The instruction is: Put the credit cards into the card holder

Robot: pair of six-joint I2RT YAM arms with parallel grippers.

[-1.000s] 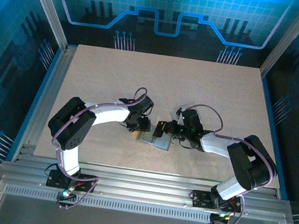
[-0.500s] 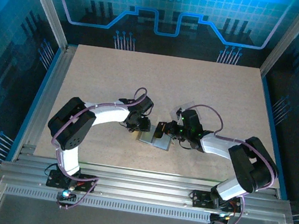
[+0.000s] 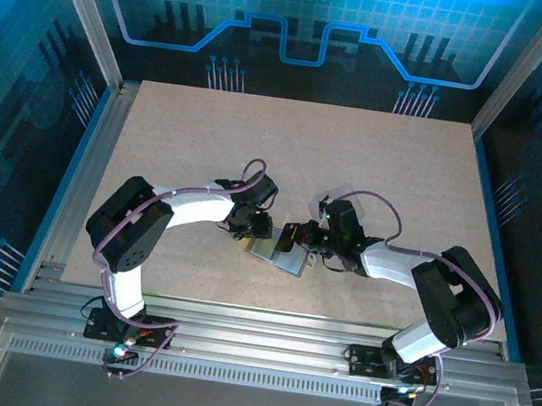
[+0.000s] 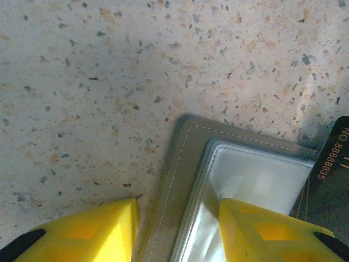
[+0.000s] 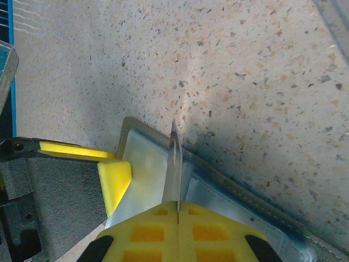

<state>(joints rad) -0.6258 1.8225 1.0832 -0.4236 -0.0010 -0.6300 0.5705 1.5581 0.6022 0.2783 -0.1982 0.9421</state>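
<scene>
My left gripper (image 3: 254,225) was down at the 10 o'clock corner of the card holder (image 3: 278,256), jaws apart, nothing clamped. Left wrist cam: one yellow finger (image 4: 87,234) sat over the speckled table (image 3: 209,144) just off the holder's stitched grey edge. The other was over the clear sleeve (image 4: 256,180) inside the holder, so I straddled that edge. Couldn't tell whether either pad actually pressed down. The holder lay open and flat, toward 6 o'clock of table centre, between my two grippers. The black credit card (image 4: 329,180) showed at 3 o'clock in that wrist view, printed digits readable, just beside the sleeve's far edge. My right gripper (image 3: 298,237) was at the holder's 1 o'clock, pads closed together on that card. Right wrist cam: the card was edge-on, standing straight out of my pads toward 12 o'clock. Its far edge met the holder's sleeve close to the grey border. Couldn't tell if it was inside a pocket or only touching. My left arm's finger showed at 9 o'clock there, on the sleeve, just beside the card and apart from it.
</scene>
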